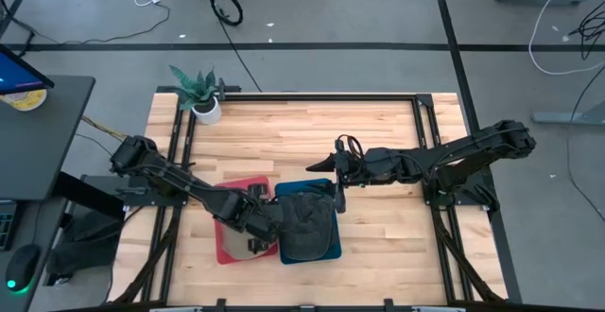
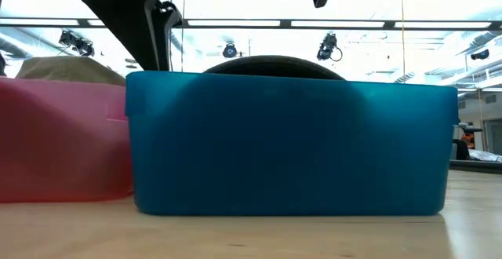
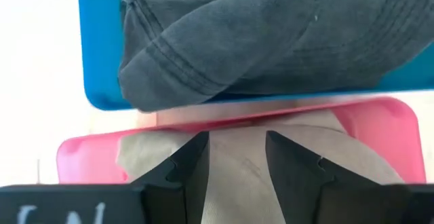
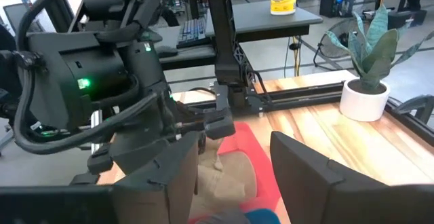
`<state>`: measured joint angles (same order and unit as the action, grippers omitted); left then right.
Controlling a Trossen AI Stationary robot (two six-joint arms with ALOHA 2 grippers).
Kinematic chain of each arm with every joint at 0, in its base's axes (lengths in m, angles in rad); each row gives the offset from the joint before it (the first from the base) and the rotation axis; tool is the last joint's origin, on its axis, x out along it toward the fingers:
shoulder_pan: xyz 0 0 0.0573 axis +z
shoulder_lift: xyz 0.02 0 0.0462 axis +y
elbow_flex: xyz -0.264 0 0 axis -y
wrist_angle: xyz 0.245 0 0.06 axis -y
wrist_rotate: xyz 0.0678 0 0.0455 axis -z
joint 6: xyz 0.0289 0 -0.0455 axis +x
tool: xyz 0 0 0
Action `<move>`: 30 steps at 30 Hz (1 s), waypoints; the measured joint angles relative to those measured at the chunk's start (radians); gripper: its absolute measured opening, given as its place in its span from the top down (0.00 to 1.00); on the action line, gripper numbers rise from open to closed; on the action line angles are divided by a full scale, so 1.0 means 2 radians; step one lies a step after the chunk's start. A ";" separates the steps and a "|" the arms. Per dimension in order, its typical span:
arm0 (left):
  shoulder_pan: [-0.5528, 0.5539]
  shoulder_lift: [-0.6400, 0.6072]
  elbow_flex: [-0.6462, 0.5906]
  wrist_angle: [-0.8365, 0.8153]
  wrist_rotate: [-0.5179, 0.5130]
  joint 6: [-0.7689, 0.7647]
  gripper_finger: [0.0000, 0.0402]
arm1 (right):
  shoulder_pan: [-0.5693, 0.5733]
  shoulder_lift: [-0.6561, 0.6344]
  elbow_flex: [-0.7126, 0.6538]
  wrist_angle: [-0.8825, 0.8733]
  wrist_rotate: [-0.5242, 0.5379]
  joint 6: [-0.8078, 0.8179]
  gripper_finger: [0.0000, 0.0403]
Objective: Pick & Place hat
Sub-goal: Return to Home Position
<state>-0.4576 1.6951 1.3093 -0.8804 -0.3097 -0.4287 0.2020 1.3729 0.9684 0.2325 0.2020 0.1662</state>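
A dark grey hat (image 1: 307, 219) lies in the blue bin (image 1: 333, 249); its crown (image 2: 271, 63) rises above the bin's wall in the low view. A tan hat (image 3: 237, 163) lies in the pink bin (image 1: 227, 246) beside it. My left gripper (image 3: 237, 149) is open over the tan hat, near the side of the pink bin that meets the blue one. My right gripper (image 1: 337, 199) is open and raised over the blue bin's far right corner, touching nothing. My left gripper comes down at the tan hat (image 3: 237, 163) from above, slanting toward the blue bin, with one open finger (image 3: 193, 163) on either side of a patch of its cloth. Whether the fingertips touch the cloth, I cannot tell.
The two bins stand side by side at the table's near middle. A potted plant (image 1: 203, 99) stands at the far left corner. Bare wood (image 1: 397, 255) lies right of the blue bin and across the far half of the table.
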 joint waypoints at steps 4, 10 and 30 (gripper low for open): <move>0.000 0.000 0.010 -0.021 -0.005 -0.011 0.63 | 0.000 0.000 0.000 0.002 0.000 -0.001 0.53; 0.001 0.000 0.010 -0.021 -0.007 -0.018 0.63 | 0.000 0.000 0.000 0.007 0.000 -0.004 0.53; -0.003 -0.005 -0.002 0.098 -0.080 0.074 0.63 | 0.002 -0.025 0.000 -0.007 0.000 -0.035 0.53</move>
<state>-0.4636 1.6855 1.3061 -0.6840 -0.4701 -0.2806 0.2050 1.3231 0.9684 0.2176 0.2012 0.0964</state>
